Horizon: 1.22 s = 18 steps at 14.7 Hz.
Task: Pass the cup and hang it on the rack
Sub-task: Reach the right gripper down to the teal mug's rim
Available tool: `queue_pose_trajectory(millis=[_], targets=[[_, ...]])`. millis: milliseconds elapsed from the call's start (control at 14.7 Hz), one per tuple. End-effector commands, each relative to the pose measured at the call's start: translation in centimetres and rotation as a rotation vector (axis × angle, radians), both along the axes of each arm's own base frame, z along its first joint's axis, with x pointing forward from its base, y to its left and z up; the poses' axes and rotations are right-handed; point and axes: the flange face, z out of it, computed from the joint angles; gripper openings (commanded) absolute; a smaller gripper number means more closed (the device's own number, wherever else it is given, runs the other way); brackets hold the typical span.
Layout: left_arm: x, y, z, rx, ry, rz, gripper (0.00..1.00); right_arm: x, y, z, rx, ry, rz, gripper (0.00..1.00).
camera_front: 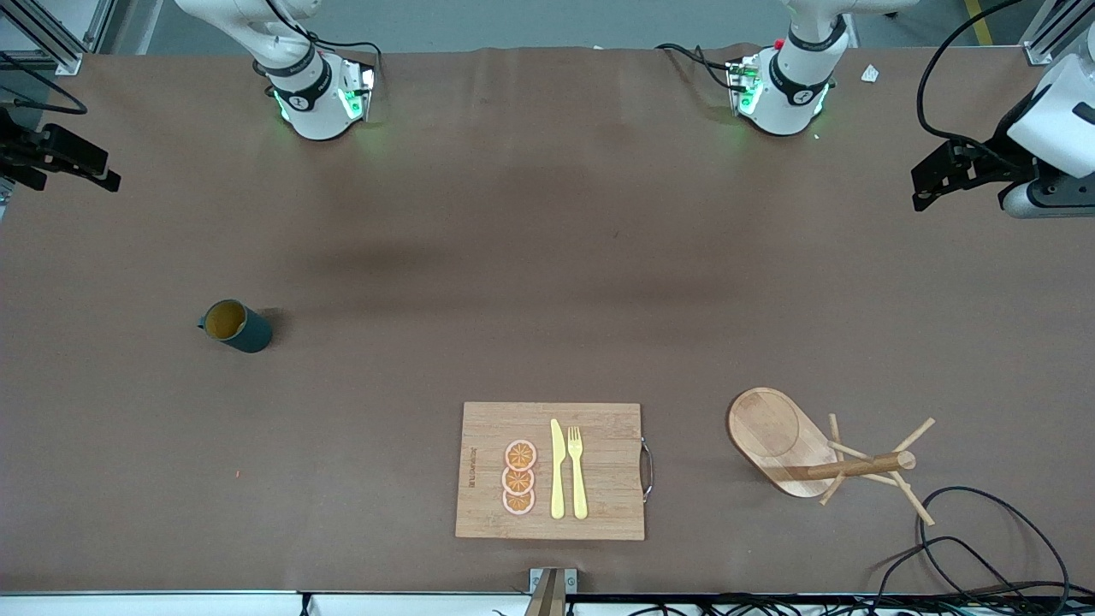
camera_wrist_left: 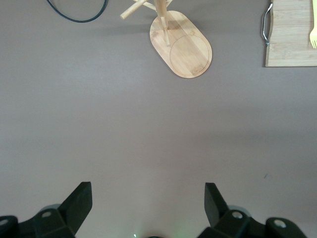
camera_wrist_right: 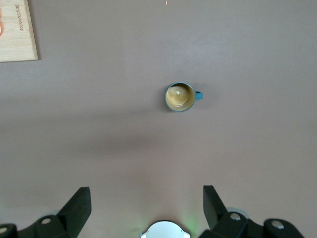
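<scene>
Standing upright on the brown surface (camera_front: 547, 257), the cup (camera_front: 235, 326) sits toward the right arm's end, its tan inside showing and its small handle pointing away from the board; nothing touches it. Toward the left arm's end, well apart from the cup, the rack (camera_front: 813, 453) stands on its oval base with its post and thin pegs bare, and it lies nearer the front camera than the cup does. Between the two, and nearest the front camera, is a wooden board (camera_front: 599, 428) with a metal handle on the edge that faces the rack; on it lie three orange slices (camera_front: 519, 477) in a row, then a yellow knife (camera_front: 557, 470) and a yellow fork (camera_front: 577, 470) side by side. Black cables (camera_front: 975, 547) loop on the surface just beside the rack. The right pincer (camera_wrist_right: 143, 208) hangs high over bare surface with its fingers spread wide and nothing between them, the cup in its wrist view well clear of them. The left pincer (camera_wrist_left: 146, 206) likewise hangs over bare surface, fingers spread and empty, with the rack and a corner of the board in its wrist view.
</scene>
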Motion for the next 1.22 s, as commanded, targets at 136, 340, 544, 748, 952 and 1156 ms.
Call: queue_pose_trajectory(millis=[136, 340, 544, 748, 952, 1156], targets=[[-0.6, 0.1, 0.9, -0.016, -0.007, -0.019, 1.00, -0.8, -0.2, 0.1, -0.008, -0.009, 0.012, 1.00], [-0.5, 0.3, 0.7, -0.010, -0.006, -0.004, 1.00, -0.9, 0.0, 0.4, -0.010, -0.012, 0.013, 1.00], [-0.4, -0.1, 0.7, -0.006, -0.008, -0.007, 1.00, -0.2, -0.8, 0.0, 0.002, -0.001, -0.017, 1.00], [-0.4, -0.2, 0.6, -0.019, -0.003, -0.014, 1.00, 2.4, -1.4, -4.0, 0.005, 0.064, -0.017, 1.00], [-0.5, -1.4, 0.4, -0.017, 0.000, -0.023, 1.00, 6.7, -3.2, -11.0, 0.011, 0.136, -0.039, 1.00], [-0.6, -1.6, 0.0, -0.014, 0.006, -0.028, 1.00, 9.6, -4.0, -16.2, 0.042, 0.115, 0.100, 1.00]])
